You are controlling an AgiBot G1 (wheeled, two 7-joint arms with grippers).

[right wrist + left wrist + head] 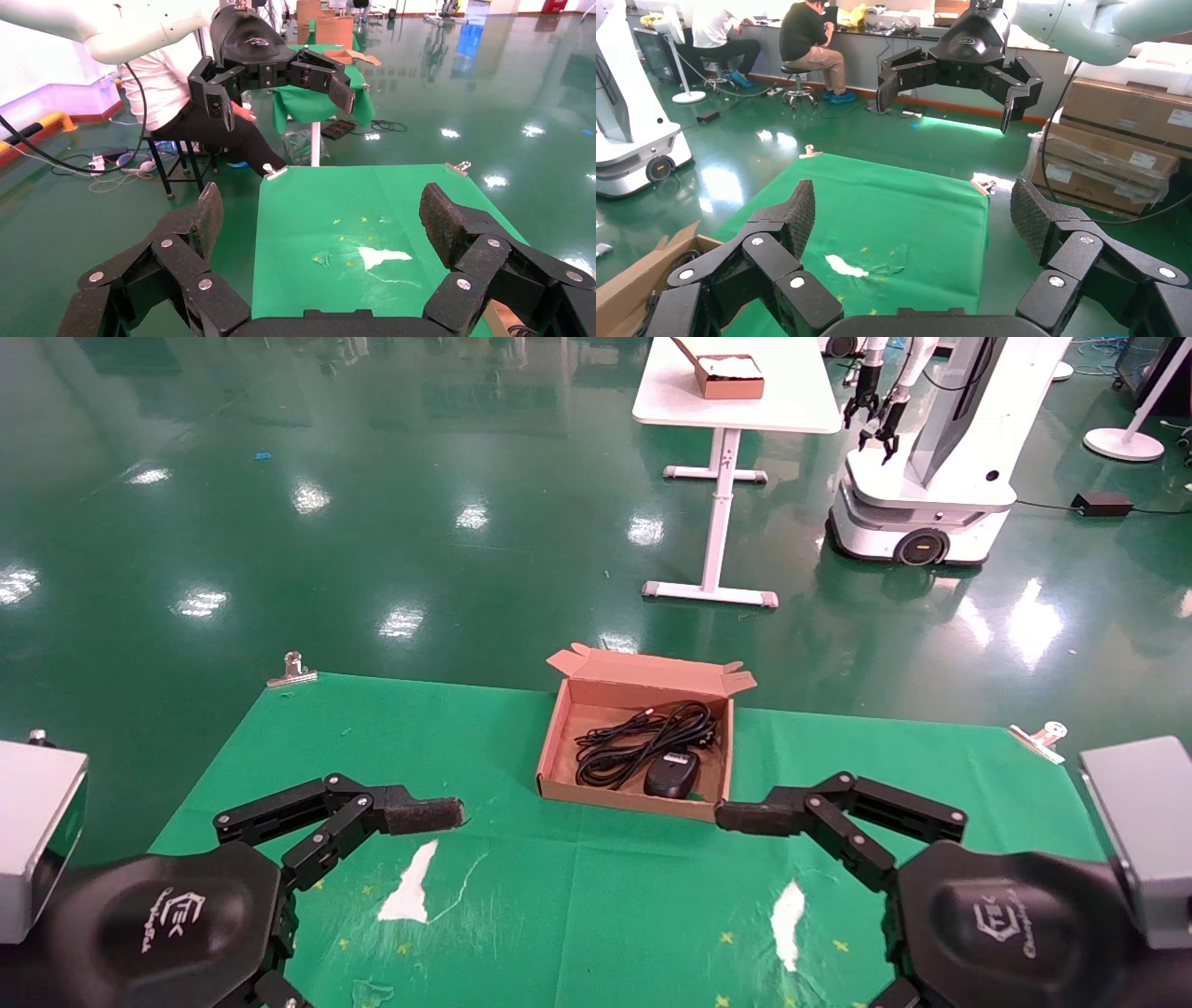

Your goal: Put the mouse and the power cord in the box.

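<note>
The brown cardboard box [556, 740] lies open at the far middle of the green cloth, its lid flap folded back. Inside it lies the looped black power cord [633, 740], and the small black mouse [672, 772] sits against the near wall. My left gripper [916, 210] hovers open and empty over the cloth, to the left of the box; one finger [419, 814] points toward it. My right gripper [325, 214] is also open and empty, with one finger [754, 817] just off the box's near right corner. A corner of the box [635, 277] shows in the left wrist view.
The green cloth [577, 915] has two white tears [410, 887] [790, 910] near me. Metal clips [291, 672] [1041, 738] hold its far corners. Beyond, on the green floor, stand a white table [736, 407] with a smaller brown box [731, 376] and another robot [931, 477].
</note>
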